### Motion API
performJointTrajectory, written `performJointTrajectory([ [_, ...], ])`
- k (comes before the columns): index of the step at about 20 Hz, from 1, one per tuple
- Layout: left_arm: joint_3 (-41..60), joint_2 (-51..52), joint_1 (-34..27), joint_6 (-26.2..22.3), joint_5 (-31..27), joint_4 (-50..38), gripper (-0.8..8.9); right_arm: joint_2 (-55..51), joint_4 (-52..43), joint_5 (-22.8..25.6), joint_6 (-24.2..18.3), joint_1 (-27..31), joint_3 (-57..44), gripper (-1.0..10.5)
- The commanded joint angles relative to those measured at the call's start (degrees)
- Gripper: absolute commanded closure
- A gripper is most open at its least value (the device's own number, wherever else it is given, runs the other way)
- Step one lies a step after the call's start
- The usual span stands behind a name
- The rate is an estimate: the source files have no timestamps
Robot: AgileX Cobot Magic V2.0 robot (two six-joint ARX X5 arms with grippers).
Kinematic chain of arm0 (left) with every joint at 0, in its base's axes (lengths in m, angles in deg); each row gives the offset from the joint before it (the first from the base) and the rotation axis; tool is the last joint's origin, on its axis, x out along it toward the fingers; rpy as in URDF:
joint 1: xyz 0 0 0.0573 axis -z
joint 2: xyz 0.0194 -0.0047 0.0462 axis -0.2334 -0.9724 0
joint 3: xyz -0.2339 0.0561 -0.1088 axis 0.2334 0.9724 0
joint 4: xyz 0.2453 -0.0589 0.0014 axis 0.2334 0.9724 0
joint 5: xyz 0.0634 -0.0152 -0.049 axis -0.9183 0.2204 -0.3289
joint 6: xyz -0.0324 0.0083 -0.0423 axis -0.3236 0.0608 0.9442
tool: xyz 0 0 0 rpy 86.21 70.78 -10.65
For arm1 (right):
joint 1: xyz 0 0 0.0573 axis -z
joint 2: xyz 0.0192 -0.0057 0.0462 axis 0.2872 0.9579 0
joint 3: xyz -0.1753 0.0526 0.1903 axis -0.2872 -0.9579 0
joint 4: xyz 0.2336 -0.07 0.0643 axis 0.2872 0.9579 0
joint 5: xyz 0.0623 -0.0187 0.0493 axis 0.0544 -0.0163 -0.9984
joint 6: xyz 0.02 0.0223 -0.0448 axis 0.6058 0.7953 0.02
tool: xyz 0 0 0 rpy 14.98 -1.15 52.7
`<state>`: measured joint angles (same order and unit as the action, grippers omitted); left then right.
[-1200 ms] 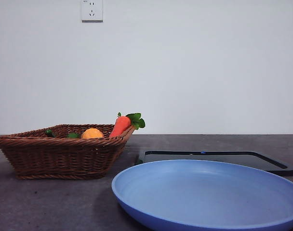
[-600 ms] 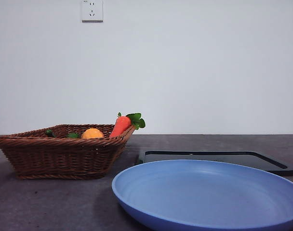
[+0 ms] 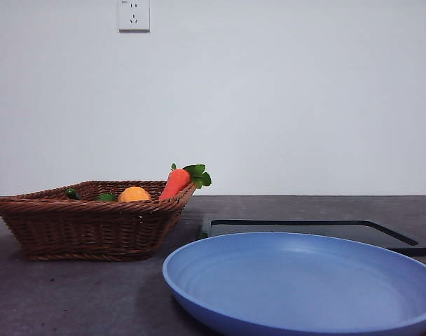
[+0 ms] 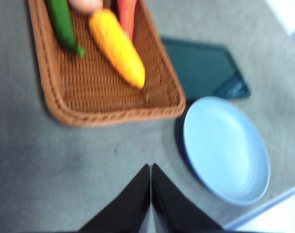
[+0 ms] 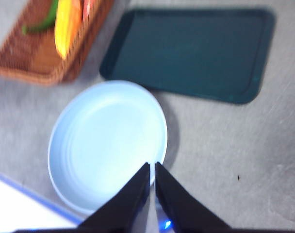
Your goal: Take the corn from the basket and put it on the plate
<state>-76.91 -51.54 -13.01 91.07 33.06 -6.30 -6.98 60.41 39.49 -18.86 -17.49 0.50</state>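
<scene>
The corn [image 4: 118,47] is an orange-yellow cob lying in the brown wicker basket [image 4: 60,102]; only its rounded top [image 3: 134,194] shows over the basket [image 3: 87,227] rim in the front view, and the right wrist view catches the corn [image 5: 66,22] too. The empty light-blue plate [image 3: 304,287] sits beside the basket on the table. My left gripper [image 4: 151,167] hovers shut above the table, short of the basket and next to the plate [image 4: 225,150]. My right gripper [image 5: 152,166] is shut, high over the plate [image 5: 108,145] edge. Neither arm shows in the front view.
A carrot [image 3: 176,182] with green leaves leans on the basket rim beside the corn, and a green vegetable [image 4: 64,24] and a pinkish round item [image 4: 85,5] lie in the basket. A flat black tray [image 3: 318,231] lies behind the plate.
</scene>
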Motion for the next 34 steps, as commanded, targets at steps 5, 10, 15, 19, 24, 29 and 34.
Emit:
performJointTrajectory([
  [5,-1.05,-1.31,-0.09,-2.49,0.48,-0.98,5.28,3.52,-0.70,-0.20,-2.12,-1.84,0.94,8.2],
  [10,-1.05,-1.70,-0.09,-2.12,0.48,-1.46,4.13,5.46,-1.62,-0.22,0.17,-1.99,0.94,6.2],
  [15,-1.05,-2.01,-0.09,-1.92,0.50,-2.21,4.13,11.39,-5.84,-0.22,0.87,-4.02,0.94,6.2],
  [19,-1.05,-2.01,-0.09,-1.92,0.50,-2.82,4.13,19.71,-9.66,-0.11,0.85,-7.10,0.94,6.2],
  [24,-1.05,-2.01,-0.09,-1.92,0.50,-2.82,4.13,31.34,-16.24,0.46,0.85,-11.52,0.94,6.2],
  [29,-1.05,-2.01,-0.09,-1.90,0.50,-2.75,4.13,40.85,-20.74,2.32,0.17,-14.19,0.94,6.4],
  [34,-1.05,-2.01,-0.09,-1.90,0.50,-2.82,4.13,47.32,-22.60,2.91,-0.28,-15.45,0.94,6.7],
])
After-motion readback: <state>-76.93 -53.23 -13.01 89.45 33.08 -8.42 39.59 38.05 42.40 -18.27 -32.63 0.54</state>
